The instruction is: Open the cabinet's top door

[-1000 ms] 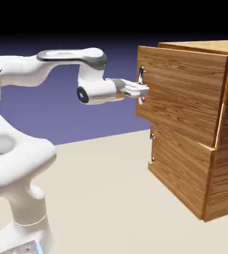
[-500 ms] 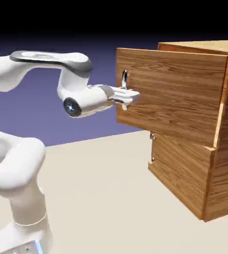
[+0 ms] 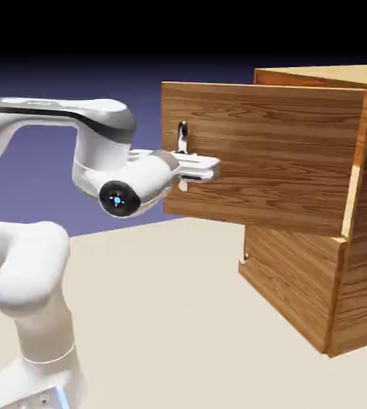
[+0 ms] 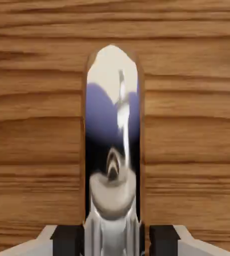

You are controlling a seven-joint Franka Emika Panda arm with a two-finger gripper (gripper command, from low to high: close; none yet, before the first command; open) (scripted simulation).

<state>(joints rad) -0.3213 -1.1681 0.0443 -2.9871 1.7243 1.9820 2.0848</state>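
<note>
Clamps pincer (image 4: pixel 117 241) on handle (image 4: pixel 112 200) | runs upright between fingertips, near free edge of door (image 3: pixel 266 160), opposite hinge side | likely needs wider swing

"Where is the top door (image 3: pixel 274 152)?"

"It stands swung out from the cabinet (image 3: pixel 362 295), its silver handle (image 3: pixel 183 136) near the free edge."

"And the fingers (image 3: pixel 193 180)?"

"At that handle, the white arm (image 3: pixel 102 140) bent behind them, above the pale surface (image 3: pixel 162 319)."
</note>
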